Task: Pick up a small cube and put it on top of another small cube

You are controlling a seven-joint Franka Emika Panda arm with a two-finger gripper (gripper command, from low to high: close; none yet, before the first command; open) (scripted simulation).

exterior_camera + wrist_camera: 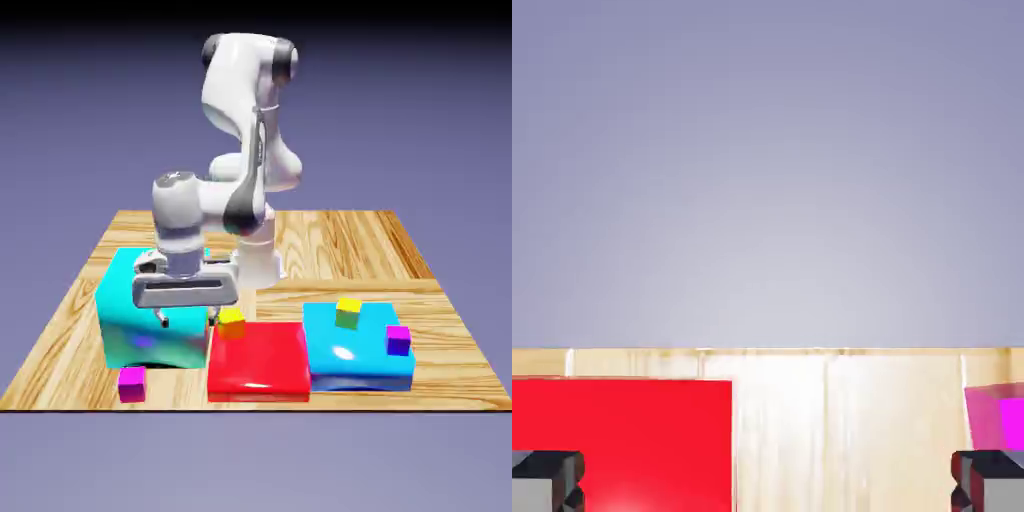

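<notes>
Gripper hangs low between cyan block and red slab, fingers spread wide, grasping nothing; in hand view both tips sit at the bottom corners with bare wood between. Small cube rests on table near front edge, below cyan block, apart from gripper; likely the magenta patch at hand view's right. Open, lowered stance suggests approach to a grasp. Yellow-topped cube sits on red slab's back corner, just beside gripper.

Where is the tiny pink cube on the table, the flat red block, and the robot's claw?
Tiny magenta-pink cube with purple sides (pixel 131 383): exterior view, front face.
Flat glossy red block (pixel 259 362): exterior view, top face.
Claw (pixel 188 318): exterior view, midway between its fingertips.
</notes>
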